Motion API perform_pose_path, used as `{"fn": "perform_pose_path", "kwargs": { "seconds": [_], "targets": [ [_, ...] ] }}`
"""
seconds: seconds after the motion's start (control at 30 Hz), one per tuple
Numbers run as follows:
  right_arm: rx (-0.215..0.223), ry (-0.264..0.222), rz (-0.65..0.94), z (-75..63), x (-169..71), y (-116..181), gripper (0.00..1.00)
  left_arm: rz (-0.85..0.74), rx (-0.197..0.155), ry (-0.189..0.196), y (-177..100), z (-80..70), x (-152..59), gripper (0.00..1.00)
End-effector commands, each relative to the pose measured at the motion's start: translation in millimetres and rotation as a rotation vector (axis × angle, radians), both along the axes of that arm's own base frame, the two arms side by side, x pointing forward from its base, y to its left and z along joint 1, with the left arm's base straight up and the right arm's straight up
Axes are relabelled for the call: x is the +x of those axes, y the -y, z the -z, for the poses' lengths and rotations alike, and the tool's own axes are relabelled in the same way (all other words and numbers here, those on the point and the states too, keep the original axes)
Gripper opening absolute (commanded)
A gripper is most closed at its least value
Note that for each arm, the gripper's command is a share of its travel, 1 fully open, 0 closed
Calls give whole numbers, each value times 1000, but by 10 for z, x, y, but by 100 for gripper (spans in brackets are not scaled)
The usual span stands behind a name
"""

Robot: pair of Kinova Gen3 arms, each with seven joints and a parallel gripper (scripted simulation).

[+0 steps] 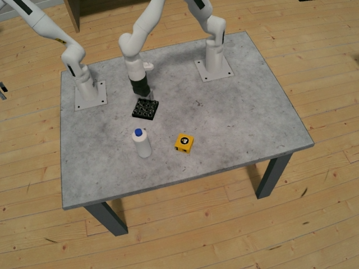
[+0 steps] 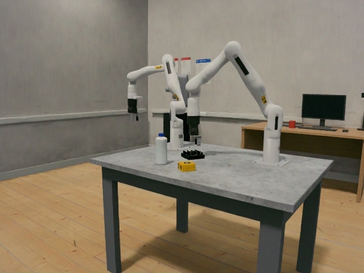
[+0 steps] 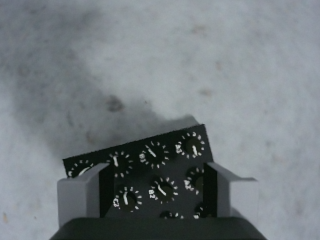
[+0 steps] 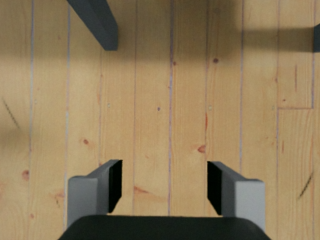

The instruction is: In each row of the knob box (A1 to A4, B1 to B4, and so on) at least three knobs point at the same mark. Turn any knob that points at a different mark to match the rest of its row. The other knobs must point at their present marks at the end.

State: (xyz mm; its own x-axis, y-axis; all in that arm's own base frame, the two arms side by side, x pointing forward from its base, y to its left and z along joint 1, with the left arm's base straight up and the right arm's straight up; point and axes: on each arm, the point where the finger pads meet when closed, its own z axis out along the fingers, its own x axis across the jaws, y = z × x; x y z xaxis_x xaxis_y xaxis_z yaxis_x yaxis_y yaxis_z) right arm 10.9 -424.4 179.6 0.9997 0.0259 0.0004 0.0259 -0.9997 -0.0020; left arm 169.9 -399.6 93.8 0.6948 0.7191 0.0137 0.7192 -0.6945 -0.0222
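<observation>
The black knob box (image 1: 142, 116) (image 2: 193, 157) (image 3: 141, 175) lies on the table. In the left wrist view its near part is cut off and its edge columns are partly behind the fingers. Knob B1 (image 3: 157, 153) and knob B2 (image 3: 164, 190) point up-left in that view, knob C1 (image 3: 119, 163) and knob C2 (image 3: 128, 199) about up, knob A1 (image 3: 194, 146) down. The other pointers are hidden or unclear. My left gripper (image 1: 147, 96) (image 2: 195, 140) (image 3: 158, 182) is open and empty, above the box's back edge. My right gripper (image 2: 134, 117) (image 4: 164, 178) is open and empty over the floor, beyond the table.
A white bottle (image 1: 142, 145) (image 2: 161, 150) with a blue cap stands in front of the box. A yellow box (image 1: 184, 143) (image 2: 187, 166) lies to its right in the top view. Both arm bases stand on the grey table (image 1: 231, 115) (image 2: 249, 179).
</observation>
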Motion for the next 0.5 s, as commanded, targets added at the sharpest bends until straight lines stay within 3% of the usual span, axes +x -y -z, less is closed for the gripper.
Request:
{"fn": "perform_pose_path", "kwargs": {
  "seconds": [0.0,0.47],
  "targets": [
    [-2,0,0,-8,1,4,100,109,-4,-5,-2,-15,53,100],
    [-2,0,0,-8,1,4,100,471,-12,-10,-3,-44,246,100]
  ]
}}
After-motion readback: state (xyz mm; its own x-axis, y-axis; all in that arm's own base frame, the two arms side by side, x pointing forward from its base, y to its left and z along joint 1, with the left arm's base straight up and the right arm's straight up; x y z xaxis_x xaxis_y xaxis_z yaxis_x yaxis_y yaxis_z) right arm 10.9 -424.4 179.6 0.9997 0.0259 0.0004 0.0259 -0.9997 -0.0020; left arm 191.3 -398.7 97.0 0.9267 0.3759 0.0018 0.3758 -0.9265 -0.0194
